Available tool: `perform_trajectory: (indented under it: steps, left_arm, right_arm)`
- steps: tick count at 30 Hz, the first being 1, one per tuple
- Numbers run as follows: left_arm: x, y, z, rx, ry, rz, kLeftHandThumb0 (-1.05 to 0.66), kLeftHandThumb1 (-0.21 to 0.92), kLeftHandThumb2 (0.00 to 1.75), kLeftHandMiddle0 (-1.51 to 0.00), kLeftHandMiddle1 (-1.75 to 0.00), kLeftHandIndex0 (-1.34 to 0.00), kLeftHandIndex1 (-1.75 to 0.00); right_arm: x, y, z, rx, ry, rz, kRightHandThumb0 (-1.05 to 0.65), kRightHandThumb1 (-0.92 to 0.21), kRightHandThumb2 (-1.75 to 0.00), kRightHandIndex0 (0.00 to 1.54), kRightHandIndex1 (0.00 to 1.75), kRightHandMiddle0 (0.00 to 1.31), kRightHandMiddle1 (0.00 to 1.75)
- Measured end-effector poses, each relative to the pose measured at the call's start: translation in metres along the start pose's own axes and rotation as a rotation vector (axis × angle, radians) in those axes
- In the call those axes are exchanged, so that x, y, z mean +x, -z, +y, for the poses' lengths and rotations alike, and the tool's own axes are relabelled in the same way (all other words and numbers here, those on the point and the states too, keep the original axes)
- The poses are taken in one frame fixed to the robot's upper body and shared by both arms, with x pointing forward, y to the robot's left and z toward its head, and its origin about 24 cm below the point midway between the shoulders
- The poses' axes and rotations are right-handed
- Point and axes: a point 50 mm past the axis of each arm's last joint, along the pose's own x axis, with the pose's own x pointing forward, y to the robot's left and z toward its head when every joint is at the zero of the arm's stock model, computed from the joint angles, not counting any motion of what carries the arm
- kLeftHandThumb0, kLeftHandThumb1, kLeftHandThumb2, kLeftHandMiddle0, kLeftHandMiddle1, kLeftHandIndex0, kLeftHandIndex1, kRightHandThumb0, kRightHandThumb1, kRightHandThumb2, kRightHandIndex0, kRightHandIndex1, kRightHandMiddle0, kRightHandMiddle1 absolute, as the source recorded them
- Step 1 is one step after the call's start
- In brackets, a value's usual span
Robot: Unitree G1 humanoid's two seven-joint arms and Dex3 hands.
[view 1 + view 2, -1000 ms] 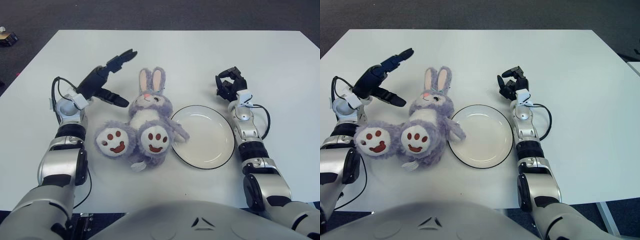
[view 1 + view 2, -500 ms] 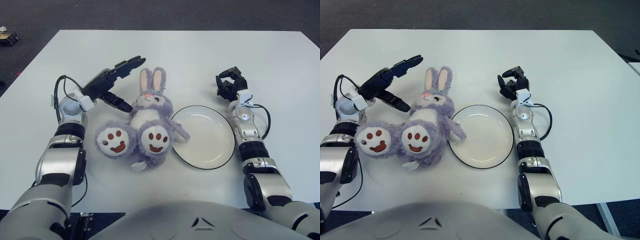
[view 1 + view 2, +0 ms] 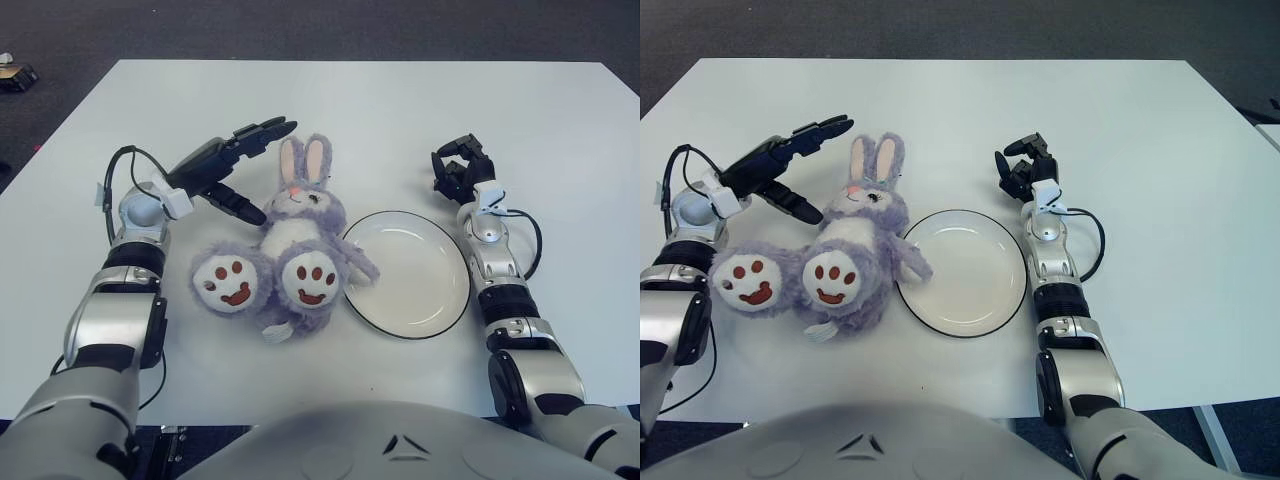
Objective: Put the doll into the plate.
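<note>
Left eye view and right eye view, one stereo pair looking down on a white table (image 3: 400,110). A purple plush rabbit, the doll (image 3: 290,245), sits on the table just left of the plate (image 3: 425,300), soles of both feet turned toward the camera and pink-lined ears pointing toward the far edge. One of the doll's arms reaches the plate's dark rim on the side nearest the doll; the rest of the doll lies outside the plate. The plate is round and white with a thin dark edge, and nothing lies within it.

The left hand (image 3: 225,170) shows on the far left side of the doll, close by its head, with its fingers (image 3: 262,131) spread and extended toward the ears and its thumb pointing at the doll's cheek; it holds nothing, and whether it touches the plush cannot be told. The right hand (image 3: 458,168) shows beyond the plate, on the side away from the doll, fingers curled inward around nothing.
</note>
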Motion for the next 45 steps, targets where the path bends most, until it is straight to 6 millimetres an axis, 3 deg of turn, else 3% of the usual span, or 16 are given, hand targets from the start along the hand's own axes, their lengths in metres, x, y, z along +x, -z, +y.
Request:
perform_trajectory:
  steps: [11,28,45]
  left_arm:
    - [0.004,-0.003,0.022,0.138,0.065,-0.009,-0.74,0.83,0.01,-0.23,0.0,-0.16,-0.02]
    - [0.004,-0.006,0.038,0.295,0.198,-0.021,-0.81,0.89,0.01,-0.23,0.0,-0.17,-0.02]
    - [0.005,-0.01,0.032,0.255,0.225,-0.083,-0.86,0.92,0.01,-0.23,0.0,-0.14,0.0]
  right_arm:
    - [0.0,0.0,0.0,-0.001,-0.001,0.0,-0.37,-0.83,-0.54,0.84,1.75,0.36,1.63]
    - [0.0,0.0,0.0,-0.005,-0.002,0.0,-0.37,-0.83,-0.54,0.84,1.75,0.36,1.64]
    - [0.0,0.0,0.0,-0.007,-0.006,-0.001,-0.37,-0.83,-0.54,0.84,1.75,0.36,1.64]
